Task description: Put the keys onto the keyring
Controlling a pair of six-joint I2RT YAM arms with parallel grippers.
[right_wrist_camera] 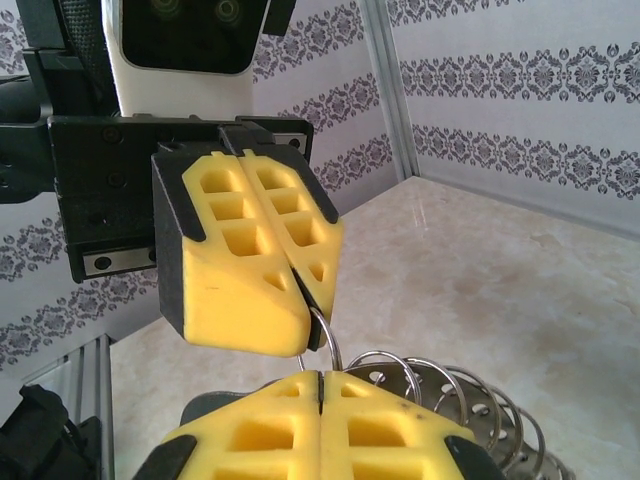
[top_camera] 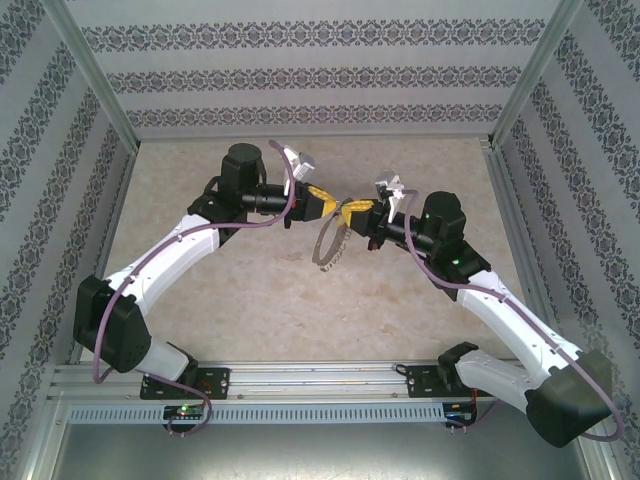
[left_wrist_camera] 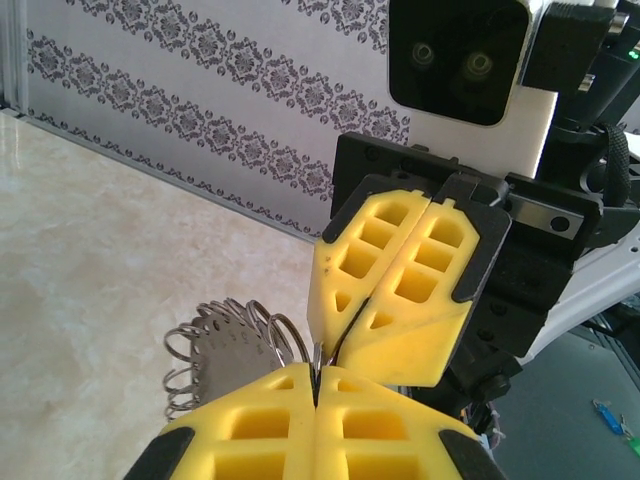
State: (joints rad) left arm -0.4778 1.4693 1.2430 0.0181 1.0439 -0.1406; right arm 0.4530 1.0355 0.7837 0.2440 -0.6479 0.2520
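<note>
The keyring (top_camera: pixel 327 247) is a grey perforated metal plate (left_wrist_camera: pixel 215 345) carrying several wire rings (right_wrist_camera: pixel 455 395). It hangs above the middle of the table between my two grippers, which meet tip to tip. My left gripper (top_camera: pixel 335 205) (left_wrist_camera: pixel 315 372) is shut on one thin ring at the keyring's top. My right gripper (top_camera: pixel 357 210) (right_wrist_camera: pixel 320 378) faces it and is shut on the same ring (right_wrist_camera: pixel 334 335), so the short arc of wire bridges the two pairs of yellow fingers. The rest of the keyring dangles below and to the side. The keys are out of view.
A beige marble-patterned tabletop (top_camera: pixel 300 300) lies under the grippers. Patterned walls and aluminium posts (top_camera: pixel 110 100) enclose the back and both sides. The arms' mounting rail (top_camera: pixel 320 385) runs along the near edge.
</note>
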